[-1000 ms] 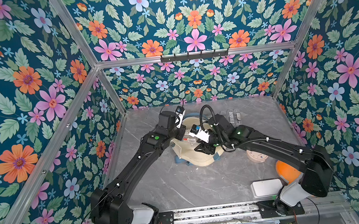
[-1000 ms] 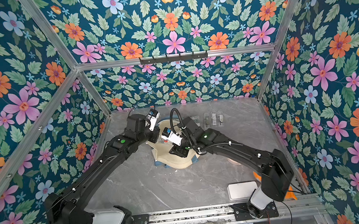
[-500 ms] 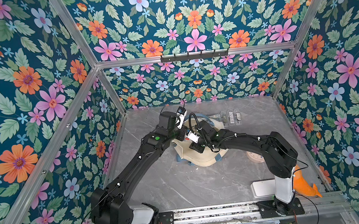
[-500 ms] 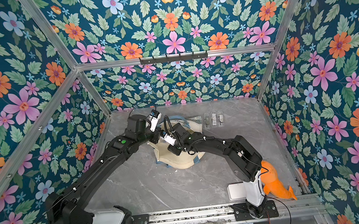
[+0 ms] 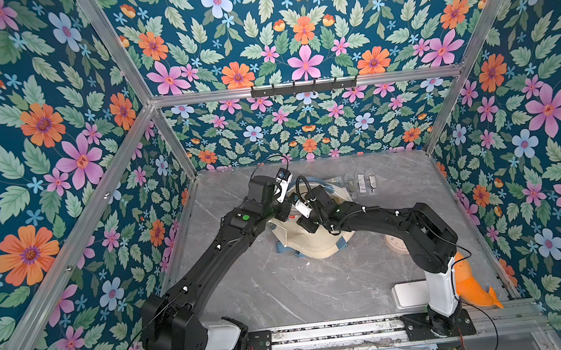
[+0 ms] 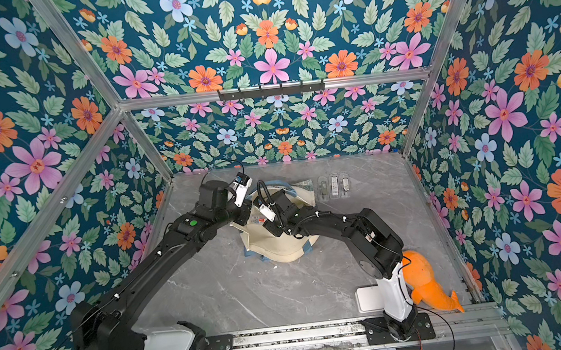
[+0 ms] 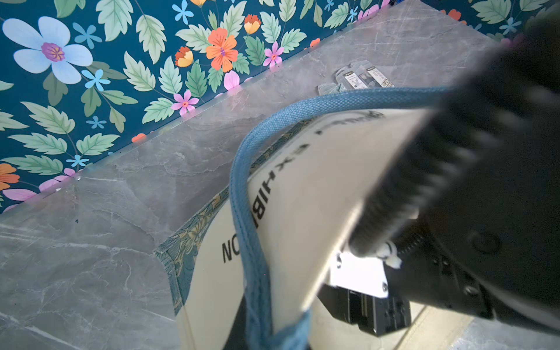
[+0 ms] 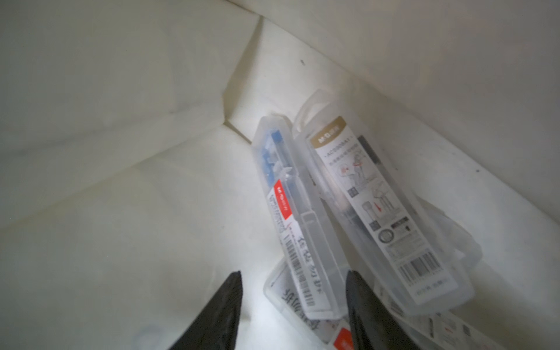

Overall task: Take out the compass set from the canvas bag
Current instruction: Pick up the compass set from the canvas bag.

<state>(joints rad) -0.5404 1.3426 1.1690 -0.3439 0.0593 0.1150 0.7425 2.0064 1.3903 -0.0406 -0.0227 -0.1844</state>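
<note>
The cream canvas bag (image 5: 314, 241) (image 6: 279, 248) lies in the middle of the table, with its mouth held up. My left gripper (image 5: 287, 211) is shut on the bag's rim by the blue strap (image 7: 242, 194). My right gripper (image 8: 292, 274) is open and reaches deep inside the bag. Within the bag lie clear plastic compass set cases: one with a red label (image 8: 291, 218) and one with a gold label (image 8: 372, 206). The near end of the red-labelled case lies between the open fingers, and the pads do not touch it. A third case shows partly under them.
Three clear cases (image 5: 361, 183) (image 6: 334, 186) lie side by side on the table behind the bag. An orange plush toy (image 5: 475, 286) (image 6: 425, 281), a white box (image 5: 410, 293) and a round pale roll (image 5: 394, 243) sit at the right, near the right arm's base.
My right arm has folded its elbow back and pushed the gripper deeper into the bag, and its jaws have widened. The left arm still holds the bag's rim in place.
</note>
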